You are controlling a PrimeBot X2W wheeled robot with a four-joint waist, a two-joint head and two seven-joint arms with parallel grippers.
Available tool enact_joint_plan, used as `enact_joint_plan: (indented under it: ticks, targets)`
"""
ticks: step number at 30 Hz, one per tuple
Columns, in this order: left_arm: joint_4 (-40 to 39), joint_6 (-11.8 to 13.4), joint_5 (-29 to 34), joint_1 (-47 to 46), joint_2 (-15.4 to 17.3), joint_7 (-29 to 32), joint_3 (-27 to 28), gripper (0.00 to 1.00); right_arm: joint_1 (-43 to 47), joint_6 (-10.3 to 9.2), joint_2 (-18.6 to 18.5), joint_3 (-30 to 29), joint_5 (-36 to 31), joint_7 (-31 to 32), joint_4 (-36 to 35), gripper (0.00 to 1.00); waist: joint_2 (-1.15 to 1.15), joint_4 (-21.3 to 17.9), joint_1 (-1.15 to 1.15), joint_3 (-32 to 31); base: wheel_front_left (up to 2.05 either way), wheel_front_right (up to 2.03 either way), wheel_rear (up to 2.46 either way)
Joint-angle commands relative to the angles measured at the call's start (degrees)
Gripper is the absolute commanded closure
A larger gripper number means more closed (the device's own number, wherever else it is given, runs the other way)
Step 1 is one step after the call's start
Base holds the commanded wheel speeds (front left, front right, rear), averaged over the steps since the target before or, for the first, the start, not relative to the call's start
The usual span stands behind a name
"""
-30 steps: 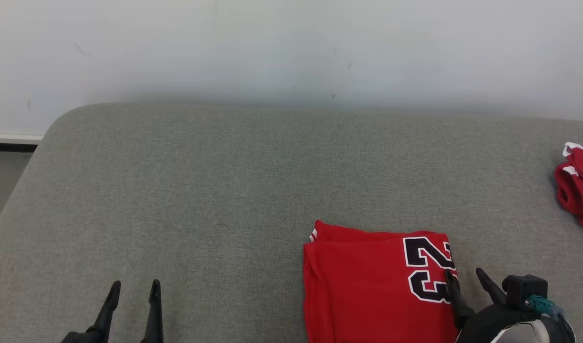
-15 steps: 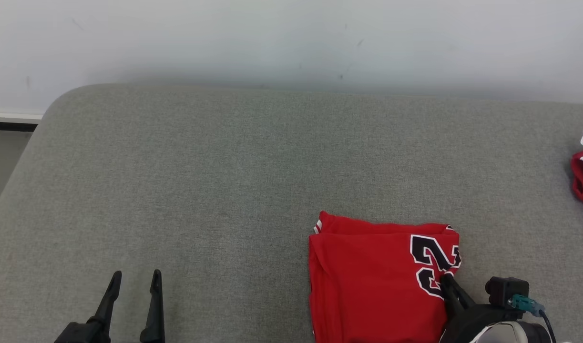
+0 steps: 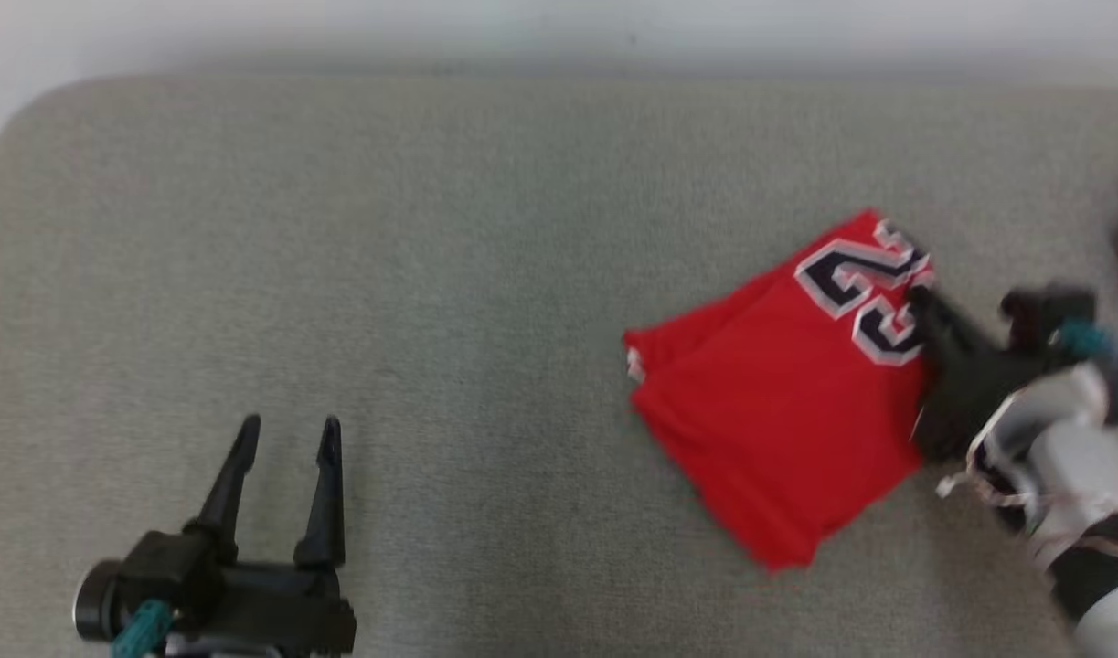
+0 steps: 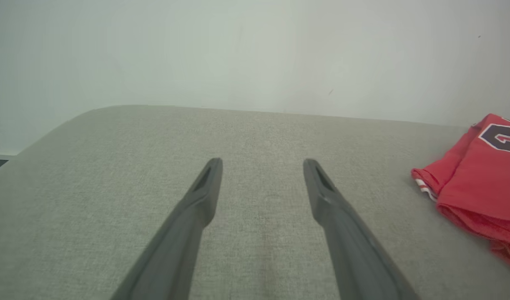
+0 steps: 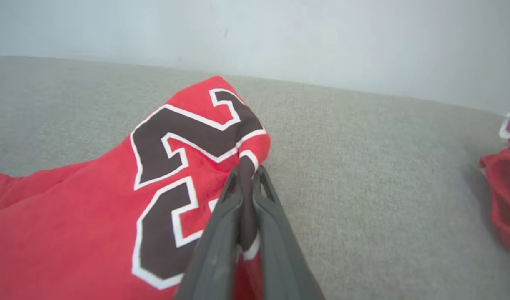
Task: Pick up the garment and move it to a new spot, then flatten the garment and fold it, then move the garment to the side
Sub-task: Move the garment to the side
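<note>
On grey cushion (image 3: 431,274): right claw (image 5: 247,173) clamped on red shirt (image 3: 778,402) at numbered edge, rest lying left of it. Likely soft, light, floppy; pinch all layers together; left claw (image 3: 289,429) apart, empty.

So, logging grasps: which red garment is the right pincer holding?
The numbered jersey, clamped by the right pincer; the other red garment lies apart, untouched.

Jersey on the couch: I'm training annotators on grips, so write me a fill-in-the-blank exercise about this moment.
The right tool is shut on the ___ jersey.
The left tool is ___, holding nothing.
The jersey's dark digits are outlined in ___.
Missing words: red; open; white.
</note>
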Motion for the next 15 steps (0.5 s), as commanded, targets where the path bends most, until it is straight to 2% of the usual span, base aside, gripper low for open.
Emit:
enact_joint_plan:
  ticks: [1,9,15]
  targets:
    - [-0.55,-0.10,-0.27,-1.79,-0.01,-0.04,-0.10,0.00,-2.20,-0.17,-2.16,0.23,-0.06,0.37,-1.05,1.00,-0.01,-3.47,-0.01,6.69,0.00,0.00,0.00]
    - [-4.98,-0.08,2.04,-6.83,0.16,-0.03,0.21,0.00,-12.67,-0.17,-13.92,0.61,1.39,2.59,-7.25,1.00,-0.01,-9.99,-0.01,16.20,0.00,0.00,0.00]
    - [-8.38,-0.22,3.64,-8.23,1.53,-0.02,0.37,0.00,-17.46,-0.17,-20.49,-0.96,4.84,5.02,-9.57,1.00,-0.01,-13.41,-0.01,20.39,0.00,0.00,0.00]
